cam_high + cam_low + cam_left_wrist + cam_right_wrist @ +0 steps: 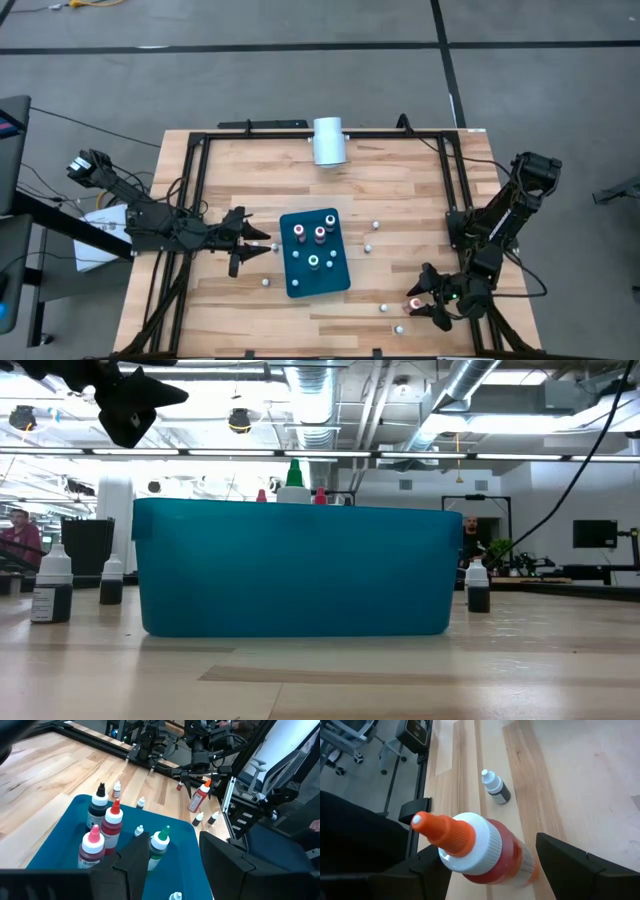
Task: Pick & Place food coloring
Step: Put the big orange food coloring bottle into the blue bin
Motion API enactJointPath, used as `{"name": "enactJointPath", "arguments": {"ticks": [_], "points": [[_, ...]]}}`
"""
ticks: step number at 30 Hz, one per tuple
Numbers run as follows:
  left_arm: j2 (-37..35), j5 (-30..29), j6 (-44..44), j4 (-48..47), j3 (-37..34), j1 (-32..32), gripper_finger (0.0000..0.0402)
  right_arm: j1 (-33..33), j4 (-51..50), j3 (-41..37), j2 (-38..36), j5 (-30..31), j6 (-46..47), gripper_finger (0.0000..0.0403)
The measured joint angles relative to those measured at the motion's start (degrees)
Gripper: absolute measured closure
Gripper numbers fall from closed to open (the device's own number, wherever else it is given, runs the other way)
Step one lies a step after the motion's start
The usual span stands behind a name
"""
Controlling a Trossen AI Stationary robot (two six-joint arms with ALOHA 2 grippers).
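Note:
The food coloring is a set of small bottles. Several stand upright in the teal tray (pixel 296 283), among them red-, pink- and green-topped ones (pixel 159 844). Smaller whitish ones stand scattered on the wood (pixel 367 247). My right gripper (pixel 415 303), near the table's near right corner, is open around an orange-tipped red bottle (pixel 490 851). My left gripper (pixel 252 246) hovers open at the tray's left edge, and in its wrist view its fingers (pixel 131 862) sit low over the tray. The low view shows the tray's wall (pixel 295 575) with bottle tops above it. My right gripper has the red bottle between its two open fingers (pixel 427 866), level with the body (pixel 512 860) just under the white collar. The fingers come slanting down from the table's right side. The bottle stands upright on the wood.
A large white cylinder (pixel 328 141) lies at the far edge. Small bottles stand near my right gripper (pixel 383 308) (pixel 398 328) and left of the tray (pixel 266 282). A black frame (pixel 200 160) runs round the table. Bare wood lies between the tray and the cylinder.

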Motion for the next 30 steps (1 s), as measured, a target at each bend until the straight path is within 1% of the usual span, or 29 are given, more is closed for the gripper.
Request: {"name": "enactJointPath", "arguments": {"ticks": [3,6,8,13,15,19,24,27,30], "points": [[0.00,0.00,-0.25,-0.30,0.00,0.00,0.0236,0.02,0.00,0.00,0.00,0.04,0.00,0.0140],[0.01,0.01,-0.32,-0.51,0.00,0.00,0.0236,0.00,-0.02,0.00,-0.02,0.34,0.00,0.0157],[0.01,0.04,-0.61,-1.07,0.00,0.00,0.0236,-0.21,-0.11,0.00,-0.02,0.95,0.00,0.0180],[0.00,0.04,-0.73,-1.33,0.00,0.00,0.0236,-0.28,-0.22,0.00,-0.05,2.41,-0.03,0.0258],[0.01,0.06,-0.75,-1.45,0.00,0.00,0.0236,-0.28,-0.20,0.00,-0.06,3.21,-0.06,0.0282],[0.01,0.09,-0.75,-1.49,0.01,0.00,0.0236,-0.28,0.03,0.00,-0.04,5.07,-0.04,0.0283],[0.00,0.07,-0.65,-1.88,0.02,0.00,0.0236,-0.34,3.19,0.12,-0.06,9.52,-0.06,0.0281],[0.02,-0.01,-1.03,-2.97,0.02,0.00,0.0236,-1.27,3.93,1.77,-0.07,9.34,-0.30,0.0276],[-0.33,-0.15,-0.93,-1.85,0.02,0.00,0.0236,-2.53,4.13,4.69,-0.05,9.07,-4.31,0.0283]]}}
